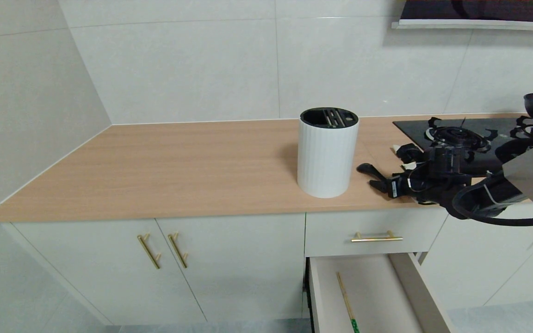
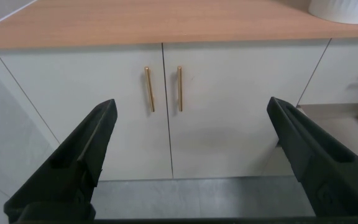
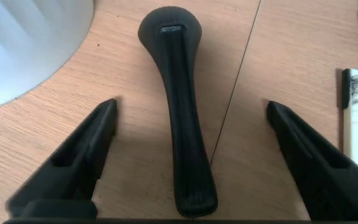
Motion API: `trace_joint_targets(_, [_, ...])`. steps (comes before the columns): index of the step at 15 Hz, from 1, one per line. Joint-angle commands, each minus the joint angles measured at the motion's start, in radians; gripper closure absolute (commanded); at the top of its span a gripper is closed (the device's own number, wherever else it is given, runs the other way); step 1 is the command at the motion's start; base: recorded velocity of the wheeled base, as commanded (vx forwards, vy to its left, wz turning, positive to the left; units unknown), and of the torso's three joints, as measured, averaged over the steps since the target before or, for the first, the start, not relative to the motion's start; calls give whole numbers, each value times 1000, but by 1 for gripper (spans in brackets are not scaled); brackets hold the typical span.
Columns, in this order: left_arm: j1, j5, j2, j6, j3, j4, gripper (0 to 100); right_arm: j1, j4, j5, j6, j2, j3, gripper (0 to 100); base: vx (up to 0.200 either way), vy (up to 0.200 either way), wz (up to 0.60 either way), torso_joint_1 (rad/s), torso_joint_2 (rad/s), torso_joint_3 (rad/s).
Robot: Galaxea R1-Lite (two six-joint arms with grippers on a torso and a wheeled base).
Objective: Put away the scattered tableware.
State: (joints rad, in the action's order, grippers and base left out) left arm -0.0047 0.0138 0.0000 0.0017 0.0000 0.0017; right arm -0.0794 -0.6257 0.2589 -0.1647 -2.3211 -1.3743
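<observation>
You have the left gripper [image 2: 191, 102] with its fingers spread wide, facing white cabinet doors [image 2: 241, 118] whose two brass handles [image 2: 148, 89] sit mid-frame, just under the wooden bench [image 2: 135, 22], with a white ribbed holder [image 2: 347, 9] standing at one corner.

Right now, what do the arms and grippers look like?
The left gripper and right gripper both have matte black, wedge-shaped fingers tapering to the tips. The right arm is black, with looping black cables.

Light bright, even, indoor. The white holder [image 1: 327, 157] casts a soft shadow leftward on the countertop [image 1: 178, 166]. Cabinet doors [image 1: 164, 273] left of holder lean, wide-angle distortion.
</observation>
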Motion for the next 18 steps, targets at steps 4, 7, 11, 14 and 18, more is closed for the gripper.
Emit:
trace_joint_targets(4, [0, 0, 0, 0, 0, 0, 0, 0, -2, -6, 1, -8, -9, 100, 0, 0, 0, 0, 0, 0])
trace_joint_targets(7, [0, 0, 0, 0, 0, 0, 0, 0, -2, -6, 1, 0, -6, 100, 0, 0, 0, 0, 0, 0])
trace_joint_targets(11, [0, 0, 0, 0, 0, 0, 0, -2, 6, -33, 5, 40, -2, 100, 0, 0, 0, 0, 0, 0])
trace_joint_targets(14, [0, 0, 0, 0, 0, 0, 0, -10, 110, -110, 50, 140, 24, 100, 0, 0, 0, 0, 0, 0])
trace_joint_targets(18, [0, 0, 0, 0, 0, 0, 0, -45, 136, -224, 151, 312, 185, 100, 0, 0, 0, 0, 0, 0])
